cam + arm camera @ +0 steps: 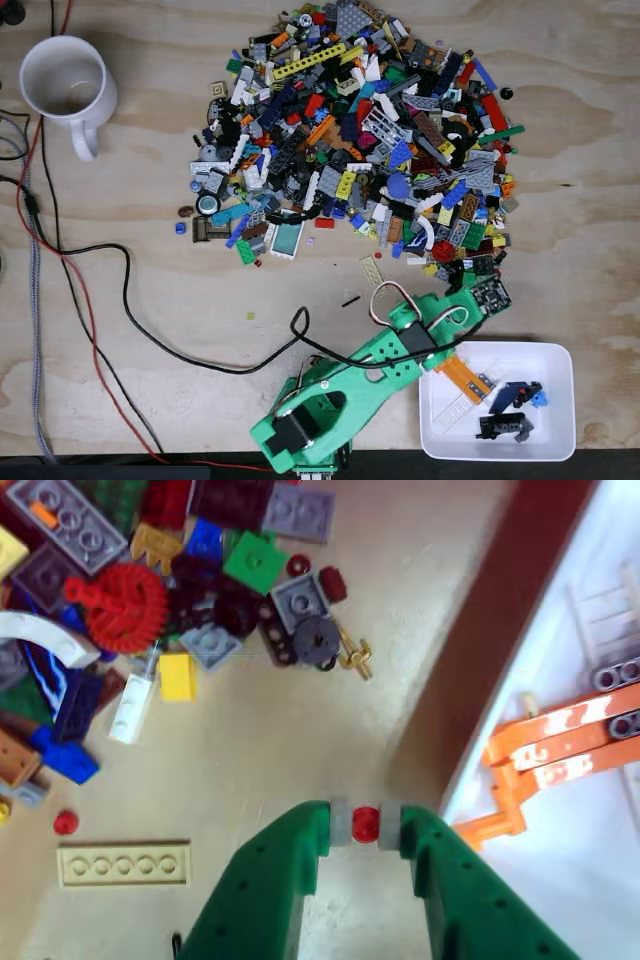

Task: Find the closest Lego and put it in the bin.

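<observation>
Wrist view first: the green gripper (pixel 365 825) comes up from the bottom edge with its two fingers closed down to a narrow gap, and pinched between their tips sits a small round red piece. It hangs over bare wooden table (pixel 300 720). Just to the right of the fingers runs the white wall of the bin (pixel 560 670), and inside it, close by the right finger, lies an orange part (pixel 560 745) with a grey holed bit (pixel 618 673) beside it. Down to the left of the fingers a pale yellow plate (pixel 123 864) with a row of holes lies flat, and a tiny red stud (pixel 66 823) sits just above its left end. Ahead and to the left the loose bricks begin, a red gear (pixel 122 605) and a yellow block (pixel 177 676) among them. Fixed view from above: the green arm (pixel 350 395) reaches from the near edge, its gripper (pixel 470 300) just beyond the bin's (pixel 555 440) far left corner, at the fringe of the big Lego pile (pixel 360 130). Dark and blue pieces (pixel 515 395) lie in the bin too. A white mug (pixel 66 85) stands well away at the far left, with cables (pixel 90 300) trailing across the wood.
</observation>
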Motion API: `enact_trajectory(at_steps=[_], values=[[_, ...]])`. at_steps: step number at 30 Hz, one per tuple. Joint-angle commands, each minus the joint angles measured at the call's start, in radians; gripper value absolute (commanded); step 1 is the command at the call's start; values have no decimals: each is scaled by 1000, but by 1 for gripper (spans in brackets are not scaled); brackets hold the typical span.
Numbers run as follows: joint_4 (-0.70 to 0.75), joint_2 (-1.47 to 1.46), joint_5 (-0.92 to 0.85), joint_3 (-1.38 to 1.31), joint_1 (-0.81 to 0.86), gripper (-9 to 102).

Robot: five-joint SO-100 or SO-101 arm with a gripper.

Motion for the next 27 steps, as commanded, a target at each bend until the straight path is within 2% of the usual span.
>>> enact_trajectory(at_steps=[1,7,11,14,18,20,21,24,27], values=[[-9,66,-44,-147,91,3],[-35,110,-132,-144,296,3],[-129,143,-186,-52,436,3],[-147,160,-206,8,485,4],[-218,179,-195,75,506,12],[-229,193,-172,78,495,21],[-239,198,-163,78,489,22],[-272,212,-143,66,472,23],[-262,273,-141,21,344,13]])
